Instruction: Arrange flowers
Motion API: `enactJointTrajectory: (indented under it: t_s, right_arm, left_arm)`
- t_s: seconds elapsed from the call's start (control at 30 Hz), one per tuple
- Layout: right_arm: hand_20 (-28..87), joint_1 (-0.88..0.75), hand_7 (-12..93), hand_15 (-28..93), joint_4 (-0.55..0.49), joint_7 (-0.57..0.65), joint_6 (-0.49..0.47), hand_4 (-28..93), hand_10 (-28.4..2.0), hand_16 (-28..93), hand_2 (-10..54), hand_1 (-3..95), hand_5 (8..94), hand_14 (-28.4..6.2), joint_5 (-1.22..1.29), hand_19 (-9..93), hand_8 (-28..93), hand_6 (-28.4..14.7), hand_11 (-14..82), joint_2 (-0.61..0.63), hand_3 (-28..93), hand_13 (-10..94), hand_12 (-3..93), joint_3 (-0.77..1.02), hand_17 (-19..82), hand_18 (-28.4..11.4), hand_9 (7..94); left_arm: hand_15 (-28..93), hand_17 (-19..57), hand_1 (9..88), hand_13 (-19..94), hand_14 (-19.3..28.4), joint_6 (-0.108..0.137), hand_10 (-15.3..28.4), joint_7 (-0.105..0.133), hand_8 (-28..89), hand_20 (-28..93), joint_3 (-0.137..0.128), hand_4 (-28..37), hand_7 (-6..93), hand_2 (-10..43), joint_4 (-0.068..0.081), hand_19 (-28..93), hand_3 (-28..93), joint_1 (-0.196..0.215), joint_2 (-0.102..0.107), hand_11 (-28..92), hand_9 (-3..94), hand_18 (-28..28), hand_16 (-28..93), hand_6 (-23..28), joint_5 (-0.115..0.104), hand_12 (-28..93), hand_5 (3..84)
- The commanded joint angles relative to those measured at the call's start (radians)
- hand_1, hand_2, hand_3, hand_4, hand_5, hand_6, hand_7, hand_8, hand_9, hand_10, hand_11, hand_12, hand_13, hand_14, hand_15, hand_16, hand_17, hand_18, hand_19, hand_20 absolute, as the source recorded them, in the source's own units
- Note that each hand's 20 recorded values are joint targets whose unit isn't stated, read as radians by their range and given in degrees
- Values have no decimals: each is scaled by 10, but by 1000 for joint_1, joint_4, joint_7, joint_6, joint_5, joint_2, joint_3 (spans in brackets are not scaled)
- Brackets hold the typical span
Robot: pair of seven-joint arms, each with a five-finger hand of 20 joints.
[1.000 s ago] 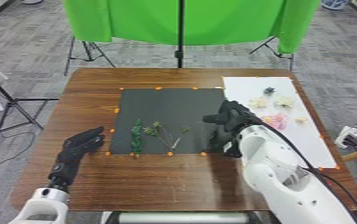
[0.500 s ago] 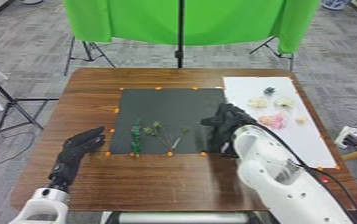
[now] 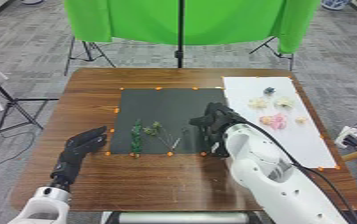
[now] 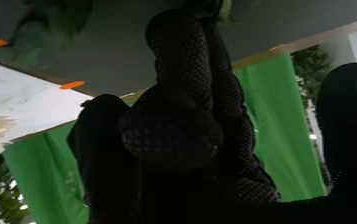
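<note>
Left hand point(image 3: 73, 146) above near left of wooden table point(image 3: 121, 185), fingers relaxed, slightly spread. Leafy stem point(image 3: 137, 139) and thin sprigs point(image 3: 153, 130) on black mat point(image 3: 161, 106), likely light, springy; best pinched low, clear of leaves. Right hand point(image 3: 217, 121) over mat's right side, fingers extended, some pressed together; grip on green sliver point(image 4: 226, 11) impossible to tell. Pink flower point(image 3: 278, 120) on white sheet point(image 3: 306, 150), probably soft, crushable; lift by base.

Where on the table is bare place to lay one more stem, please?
Bare room appears on the black mat, beyond the green stems, left of the right hand; and on the white sheet, nearer than the flowers. Crowded: the mat's near part, the sheet's far part.
</note>
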Motion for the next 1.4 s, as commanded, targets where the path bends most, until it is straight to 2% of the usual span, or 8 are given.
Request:
enactJointTrajectory:
  t_s: [0.03, 0.17, 0.27, 0.43, 0.63, 0.9, 1.13, 1.4]
  right_arm:
    - [530, 2, 127, 575, -39, -15, 45, -125, -158, 357, 15, 193, 751, -51, 23, 932, -71, -53, 415, -1, 614, 920, 272, 16, 702, -96, 844]
    - [531, -22, 131, 575, -93, -19, 121, -126, -159, 358, 17, 200, 742, -51, 28, 932, -69, -48, 409, 22, 613, 918, 271, 85, 700, -98, 837]
    - [542, -47, 136, 583, -131, -12, 143, -122, -163, 363, 11, 215, 723, -59, 15, 932, -66, -43, 346, 61, 616, 895, 263, 152, 679, -110, 815]
    - [544, -78, 137, 591, -139, 25, 67, -121, -171, 357, -22, 284, 674, -74, -53, 932, -65, -34, 263, 139, 646, 843, 263, 244, 617, -133, 749]
    - [538, -57, 123, 607, -61, 85, -152, -127, -180, 356, -53, 329, 595, -86, -98, 932, -63, -32, 223, 196, 663, 787, 265, 263, 579, -145, 647]
    - [533, -33, 107, 654, 32, 89, -263, -143, -195, 349, -95, 335, 505, -120, -131, 932, -66, -6, 186, 215, 674, 704, 268, 242, 541, -166, 520]
    - [528, -88, 110, 671, 29, 58, -183, -155, -190, 348, -95, 356, 474, -122, -176, 932, -68, -2, 191, 228, 684, 685, 275, 260, 533, -169, 492]
    - [568, -85, 163, 718, 60, -3, -61, -206, -154, 352, -95, 441, 561, -92, -267, 932, -86, 10, 282, 256, 704, 726, 280, 185, 566, -147, 591]
  left_arm:
    - [303, 7, 284, 293, 186, -26, 137, -10, -52, 218, 12, -187, 89, -78, 15, 167, 655, -8, 6, 190, 410, 149, -2, 54, 7, 127, 435]
    - [303, 7, 285, 293, 186, -34, 136, -16, -52, 218, 15, -187, 90, -76, 17, 167, 654, -14, 8, 190, 409, 149, -2, 54, 8, 127, 435]
    - [303, 7, 285, 293, 186, -34, 137, -22, -52, 218, 15, -186, 90, -77, 18, 167, 655, -19, 10, 189, 408, 149, -3, 54, 7, 126, 435]
    - [302, 7, 284, 292, 186, -33, 137, -34, -52, 218, 17, -186, 89, -77, 20, 168, 655, -33, 15, 189, 408, 150, -3, 54, 7, 127, 436]
    - [303, 7, 285, 292, 186, -41, 138, -37, -52, 218, 16, -187, 90, -77, 23, 169, 654, -41, 20, 189, 409, 150, -2, 54, 7, 127, 435]
    - [303, 7, 286, 292, 186, -43, 137, -38, -52, 217, 16, -187, 90, -76, 19, 168, 654, -40, 14, 188, 409, 150, -3, 55, 12, 126, 436]
    - [303, 7, 285, 293, 186, -40, 137, -41, -52, 217, 9, -187, 90, -76, 12, 168, 655, -22, 8, 190, 409, 149, -3, 54, 11, 127, 437]
    - [303, 7, 286, 292, 186, -48, 137, -45, -52, 218, 11, -186, 89, -75, 11, 168, 653, -26, 5, 191, 410, 149, -3, 54, 14, 127, 436]
